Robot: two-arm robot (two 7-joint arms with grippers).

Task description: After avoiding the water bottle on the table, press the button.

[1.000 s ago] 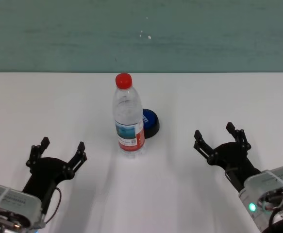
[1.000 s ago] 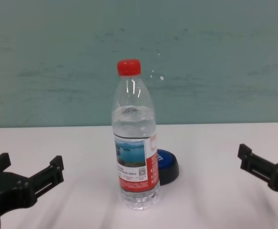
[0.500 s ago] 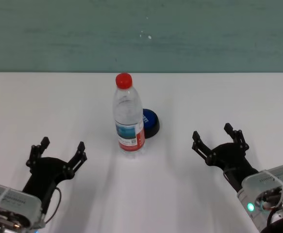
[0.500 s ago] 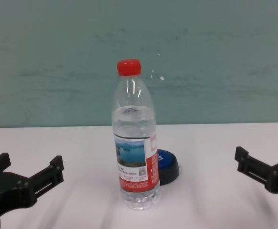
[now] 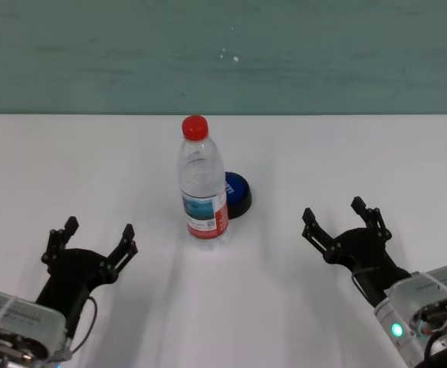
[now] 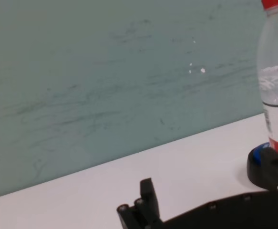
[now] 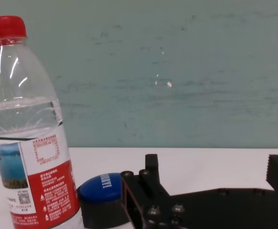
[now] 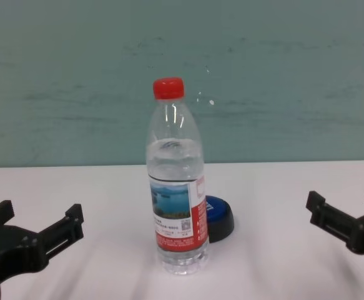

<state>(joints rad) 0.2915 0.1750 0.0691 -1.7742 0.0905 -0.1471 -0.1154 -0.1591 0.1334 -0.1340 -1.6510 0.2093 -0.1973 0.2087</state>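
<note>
The water bottle [image 5: 202,182] stands upright near the middle of the white table [image 5: 346,153], clear with a red cap and a blue and red label; it also shows in the chest view [image 8: 175,200] and right wrist view [image 7: 31,143]. The blue button [image 5: 237,195] on its black base sits just behind and right of the bottle, partly hidden by it [image 8: 219,217] [image 7: 100,198]. My right gripper [image 5: 338,224] is open, low over the table to the right of the bottle and nearer to me. My left gripper [image 5: 96,236] is open at the near left, parked.
A teal wall [image 5: 223,54] runs along the table's far edge. The bottle's edge [image 6: 276,81] and the button [image 6: 265,164] also show in the left wrist view, beyond my left gripper's fingers [image 6: 146,202].
My right gripper has shifted slightly left, toward the bottle. The left gripper, bottle and button have not moved.
</note>
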